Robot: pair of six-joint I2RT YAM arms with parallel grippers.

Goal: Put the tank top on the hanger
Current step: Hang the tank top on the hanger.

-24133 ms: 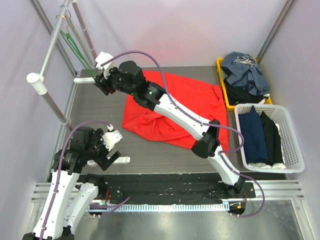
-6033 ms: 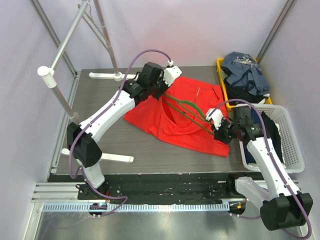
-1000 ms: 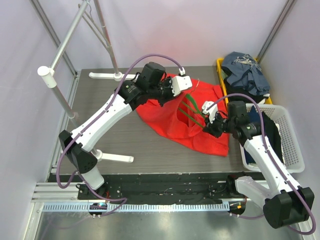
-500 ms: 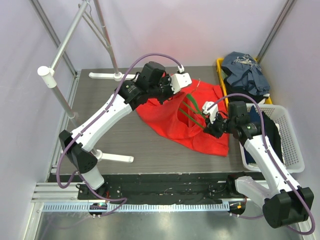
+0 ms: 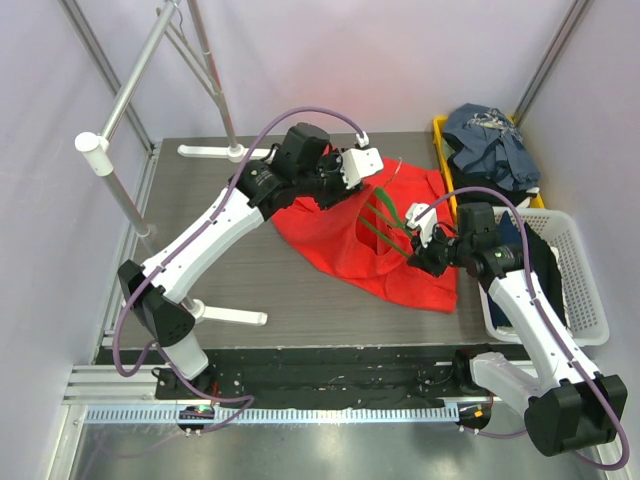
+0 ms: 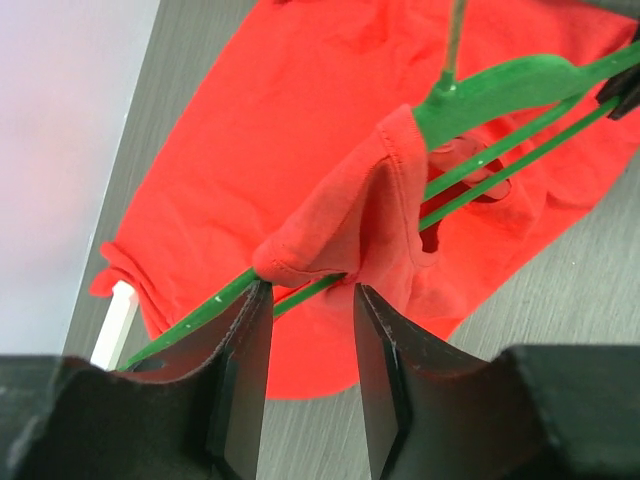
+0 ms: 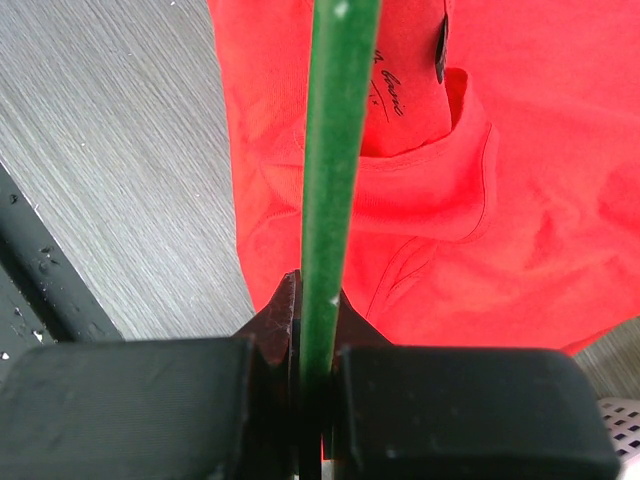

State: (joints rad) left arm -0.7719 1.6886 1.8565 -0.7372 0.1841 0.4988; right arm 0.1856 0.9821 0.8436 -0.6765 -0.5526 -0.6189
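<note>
The red tank top (image 5: 340, 245) lies on the table at center right. The green hanger (image 5: 383, 215) is partly threaded into it. In the left wrist view one red strap (image 6: 350, 215) is draped over the hanger's shoulder (image 6: 500, 85), under the metal hook. My left gripper (image 5: 368, 178) is open, its tips (image 6: 308, 290) on either side of the strap fold and the hanger bar. My right gripper (image 5: 422, 247) is shut on the hanger's other end (image 7: 335, 150), above the tank top's neckline (image 7: 530, 150).
A metal clothes rack (image 5: 110, 110) stands at the left, with white feet at the back (image 5: 215, 152) and front (image 5: 235, 318). A yellow bin (image 5: 447, 185) of dark clothes is at the back right. A white basket (image 5: 592, 290) of folded dark clothes is on the right.
Over the last second my left gripper has shifted only slightly by the hanger's shoulder. The right gripper, the hanger and the tank top have stayed in place.
</note>
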